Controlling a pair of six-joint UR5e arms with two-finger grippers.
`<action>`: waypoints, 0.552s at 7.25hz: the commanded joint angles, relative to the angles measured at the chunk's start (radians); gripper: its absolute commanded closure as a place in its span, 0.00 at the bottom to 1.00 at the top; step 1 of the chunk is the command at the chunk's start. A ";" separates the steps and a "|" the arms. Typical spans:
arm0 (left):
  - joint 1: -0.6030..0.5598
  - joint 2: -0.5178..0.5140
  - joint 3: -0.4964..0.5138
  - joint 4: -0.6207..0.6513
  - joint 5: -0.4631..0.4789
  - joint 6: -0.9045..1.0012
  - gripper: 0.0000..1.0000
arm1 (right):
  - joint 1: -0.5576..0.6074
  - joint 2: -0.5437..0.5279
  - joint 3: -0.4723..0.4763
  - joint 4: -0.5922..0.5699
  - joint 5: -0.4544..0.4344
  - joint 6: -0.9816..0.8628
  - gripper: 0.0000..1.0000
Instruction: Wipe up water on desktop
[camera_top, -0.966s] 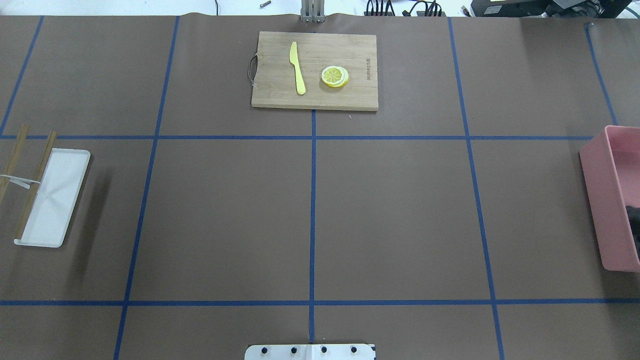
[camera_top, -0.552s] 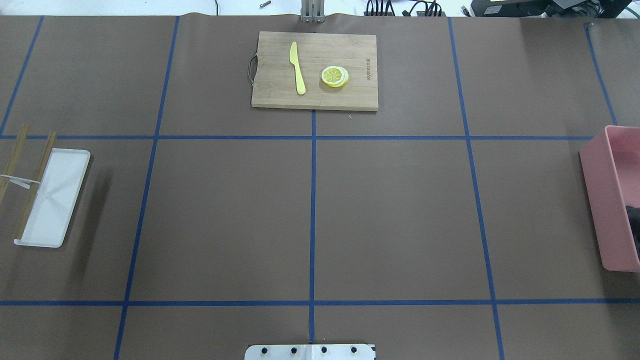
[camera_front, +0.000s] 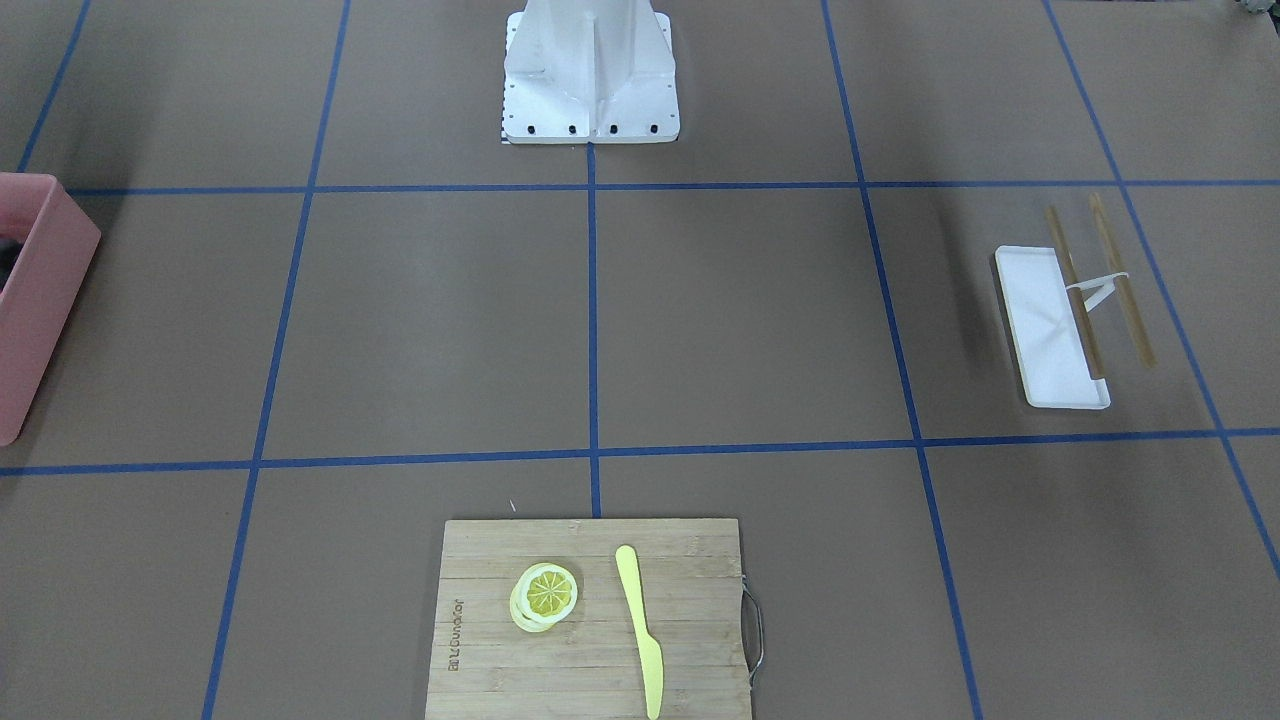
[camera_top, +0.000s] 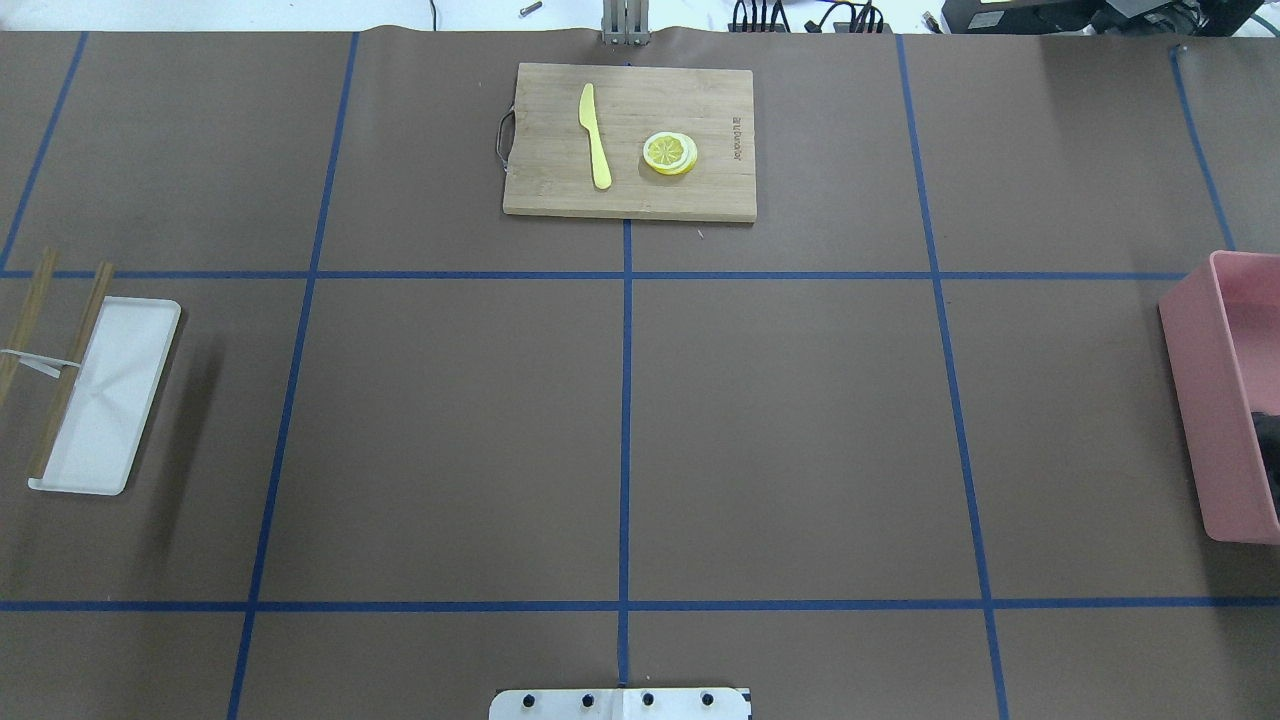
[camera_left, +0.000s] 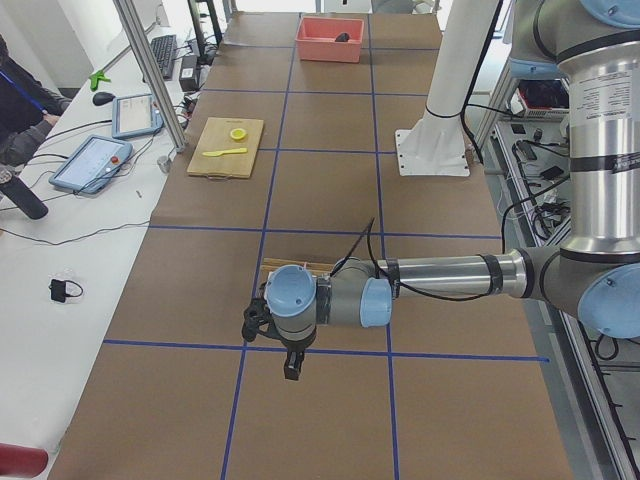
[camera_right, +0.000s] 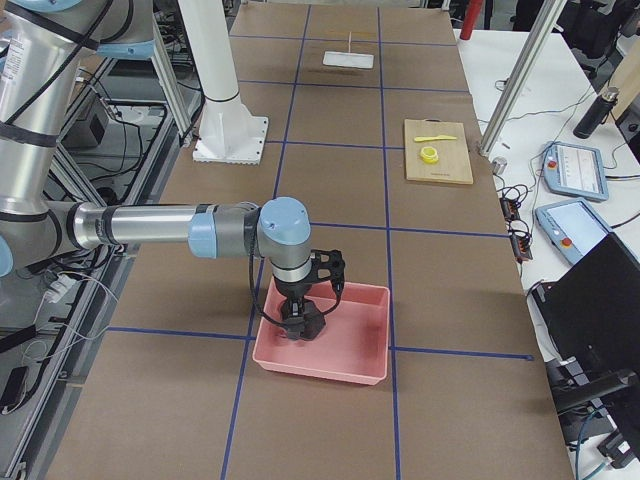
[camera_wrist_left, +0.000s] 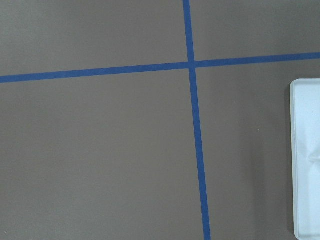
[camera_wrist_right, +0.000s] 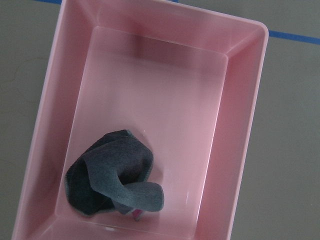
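Across the front-facing view the bench (camera_front: 760, 320) runs long side to side, cutting board (camera_front: 690, 600) at its near edge; overhead, white tray (camera_top: 112, 400) left, pink bin (camera_top: 1200, 400) right; from the sides, I cannot tell whether left jaws or right jaws gape.

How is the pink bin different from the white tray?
The bin is pink, the tray white. The bin has tall walls; the tray is shallow, almost flat. The bin holds a crumpled dark cloth; the tray has no cloth, only two joined wooden sticks at one long edge, one over it and one beyond it. Both are rectangular with rounded corners and rest on the desktop, at opposite ends.
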 joint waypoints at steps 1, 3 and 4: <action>-0.007 -0.001 -0.023 0.040 0.003 0.010 0.02 | -0.010 0.026 -0.039 -0.007 -0.020 0.001 0.00; -0.008 0.004 -0.043 0.055 0.004 0.011 0.02 | -0.010 0.072 -0.086 0.002 -0.004 0.087 0.00; -0.008 0.007 -0.043 0.054 0.004 0.017 0.02 | -0.010 0.072 -0.086 0.005 0.012 0.080 0.00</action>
